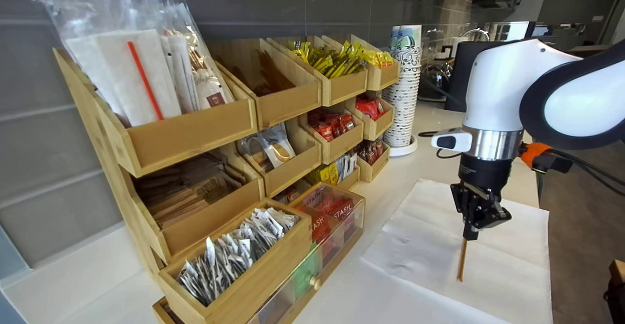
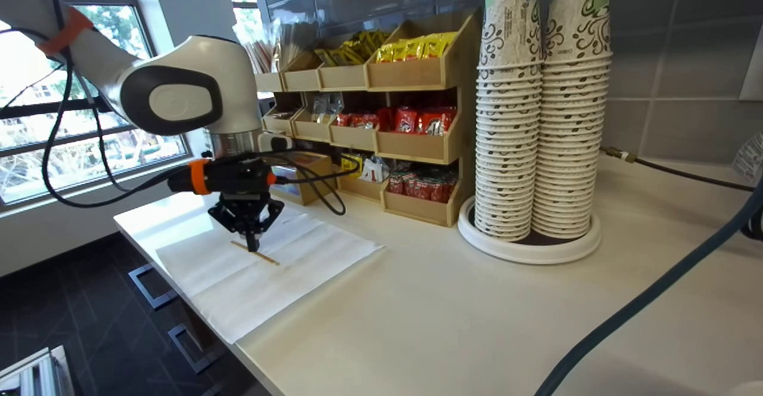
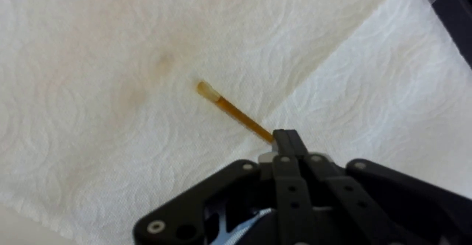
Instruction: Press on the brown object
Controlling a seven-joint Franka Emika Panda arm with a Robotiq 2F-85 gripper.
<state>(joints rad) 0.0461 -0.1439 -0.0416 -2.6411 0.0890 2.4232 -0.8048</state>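
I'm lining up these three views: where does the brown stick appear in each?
In an exterior view: stick, lower right, below the tool.
In an exterior view: stick, left, below centre, partly hidden by the tool.
Wrist view: stick, centre, up-left from the tool.
Shared landmark: the white paper beneath it.

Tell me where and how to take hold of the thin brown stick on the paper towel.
The brown stick is probably best pinched near mid-length, from straight above, jaws closing across its narrow width: it is thin, straight and lies flat on the white paper towel. The gripper, shut over it, would need to lift and open first.
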